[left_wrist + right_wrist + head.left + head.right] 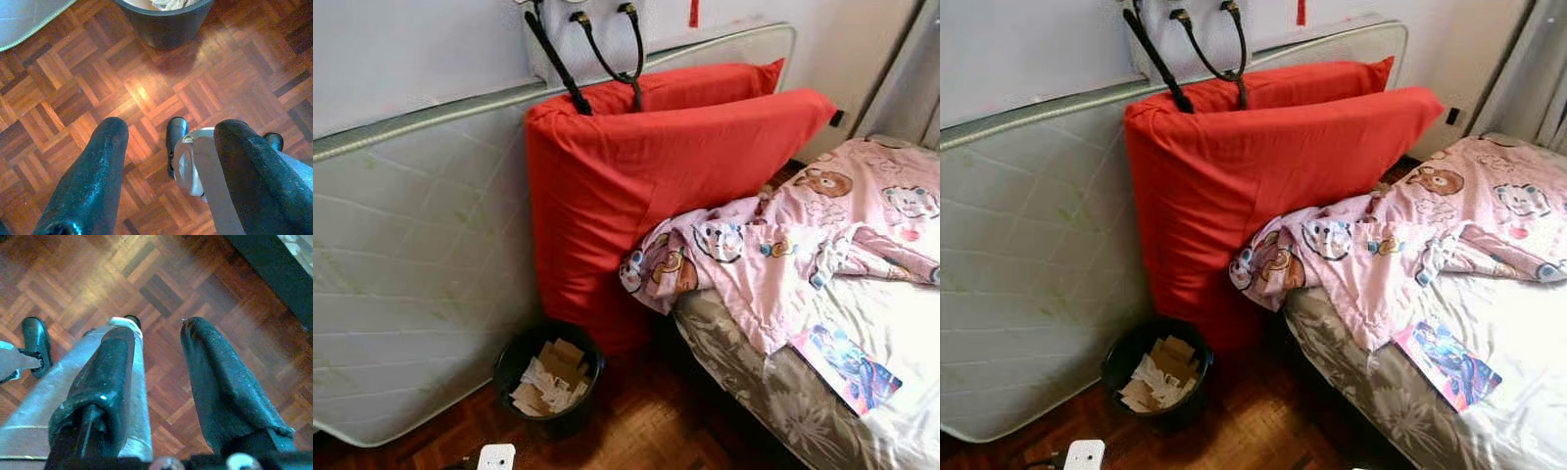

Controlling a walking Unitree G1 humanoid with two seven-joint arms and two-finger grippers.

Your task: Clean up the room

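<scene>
From the head camera, a red cushion [646, 186] is leaning upright against a white mattress [411, 274] propped on the wall, a pink cartoon-print blanket [803, 235] is lying rumpled across the bed [773, 392] with a comic book [847, 367] near the bed's edge, and a black wastebasket [548, 377] holding crumpled paper is standing on the parquet floor [646, 431] at the cushion's foot. In the left wrist view, the left gripper [168, 161] is hanging over the parquet near the wastebasket [164, 24], its jaws spread with nothing between them. In the right wrist view, the right gripper [156, 382] is hanging above the floor beside the dark bed base [274, 269], jaws likewise spread and empty.
</scene>
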